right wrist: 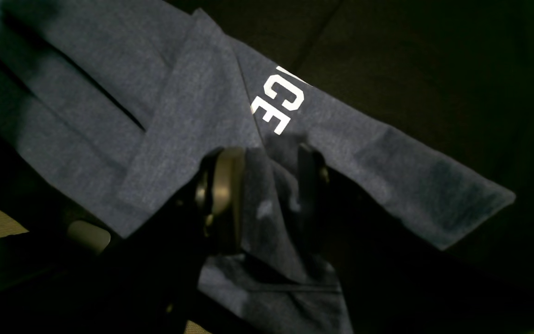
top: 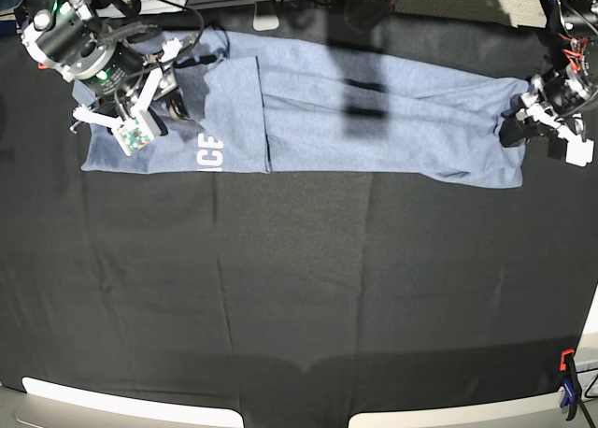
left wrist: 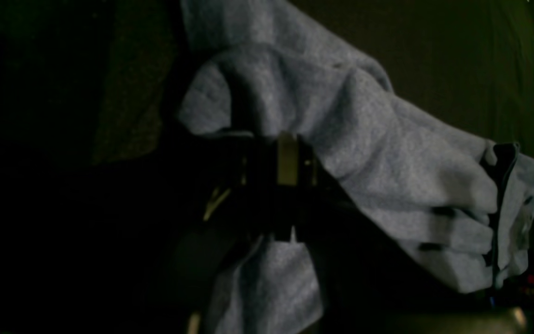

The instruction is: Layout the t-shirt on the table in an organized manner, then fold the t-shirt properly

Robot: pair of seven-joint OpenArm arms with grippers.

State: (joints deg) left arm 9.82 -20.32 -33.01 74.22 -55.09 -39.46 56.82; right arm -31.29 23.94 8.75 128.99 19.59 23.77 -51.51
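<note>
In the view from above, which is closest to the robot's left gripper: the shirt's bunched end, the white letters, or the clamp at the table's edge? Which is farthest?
From the left gripper:
1. Bunched end of the t-shirt, right at the gripper, on that view's right.
2. Orange-and-blue clamp, bottom right corner of the table.
3. White letters, far across on that view's left, by the right gripper.

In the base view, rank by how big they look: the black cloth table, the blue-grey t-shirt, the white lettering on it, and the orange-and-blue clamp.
1. Black cloth-covered table
2. Light blue-grey cotton t-shirt
3 and 4. White block lettering and orange-and-blue clamp: both small, too alike to rank.
</note>
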